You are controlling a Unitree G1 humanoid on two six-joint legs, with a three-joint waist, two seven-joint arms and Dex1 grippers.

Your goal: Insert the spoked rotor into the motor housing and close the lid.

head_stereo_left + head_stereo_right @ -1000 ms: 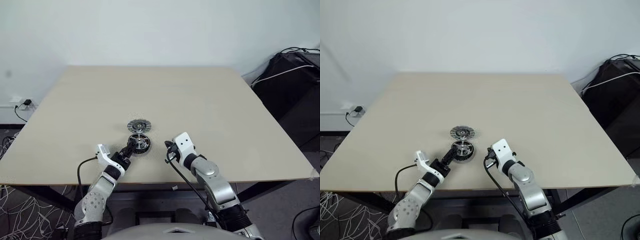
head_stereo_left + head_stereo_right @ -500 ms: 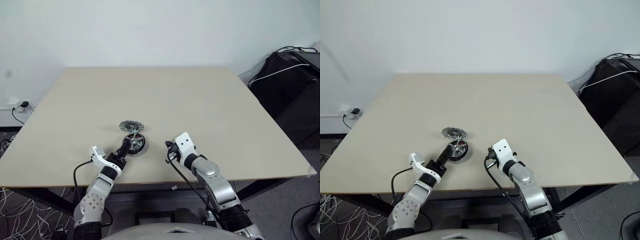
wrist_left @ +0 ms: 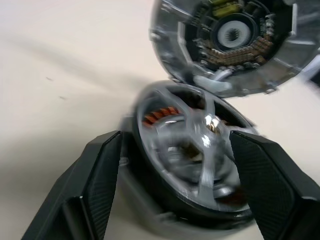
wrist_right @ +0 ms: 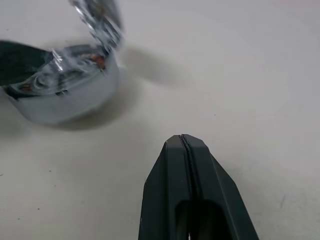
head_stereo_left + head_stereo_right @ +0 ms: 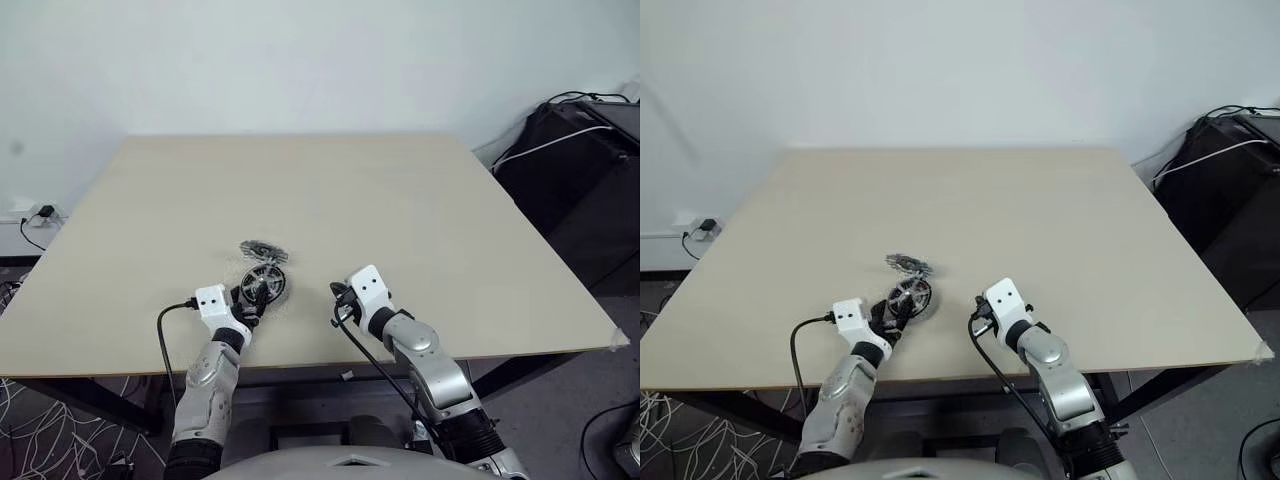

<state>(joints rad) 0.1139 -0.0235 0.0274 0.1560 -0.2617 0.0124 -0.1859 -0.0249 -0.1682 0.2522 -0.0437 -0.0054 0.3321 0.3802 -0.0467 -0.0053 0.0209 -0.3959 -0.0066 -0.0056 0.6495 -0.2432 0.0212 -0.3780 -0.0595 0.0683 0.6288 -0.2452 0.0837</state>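
Observation:
The motor housing [image 3: 150,197] rests near the table's front edge, tipped up toward me. The spoked rotor [image 3: 200,150] sits inside it, and copper windings show between the spokes. The lid [image 3: 235,45] stands open at the housing's far edge with its ribbed inside facing me. My left gripper [image 3: 177,142] straddles the housing, one black pad [image 3: 102,182] on each side, but it is still part open. My right gripper [image 4: 184,142] is shut and empty, a short way to the housing's right above the bare table [image 5: 400,200].
Both grippers are close to the table's front edge [image 5: 300,358]. A black bag with cables [image 5: 575,150] stands past the table's right side. A wall socket with a plug [image 5: 40,211] is low on the left wall.
My left wrist has rolled and the housing has tipped up with it. The lid, which lay flat and open, now stands up. The right gripper has kept still. The view shifted slightly.

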